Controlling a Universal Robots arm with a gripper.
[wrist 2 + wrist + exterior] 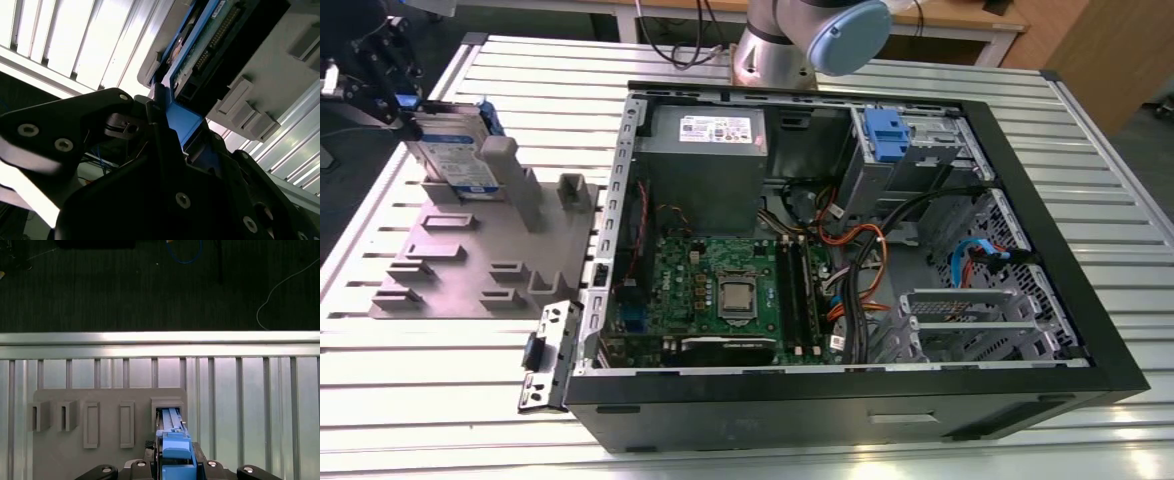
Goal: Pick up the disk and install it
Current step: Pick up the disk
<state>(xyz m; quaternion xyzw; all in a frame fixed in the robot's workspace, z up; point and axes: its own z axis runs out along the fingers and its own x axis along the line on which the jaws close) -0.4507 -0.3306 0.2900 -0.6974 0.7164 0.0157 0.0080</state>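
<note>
**Gripped, not yet installed**

Exterior view: my gripper (400,108) holds the top of the flat silver-grey hard disk (454,150) with its blue plastic bracket, upright in the grey slotted plastic holder (467,255), well apart from the open black computer case (1067,250). Second wrist view: my fingers (156,115) are closed on the blue edge. First wrist view: the disk's lower end sits between slot walls; ribbed metal table (250,390) lies open around.

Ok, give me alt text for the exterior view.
A robot gripper is at the upper end of a disk standing upright in a grey holder, at the exterior view's left. Beside it an open computer case lies on a slatted metal table.
</note>
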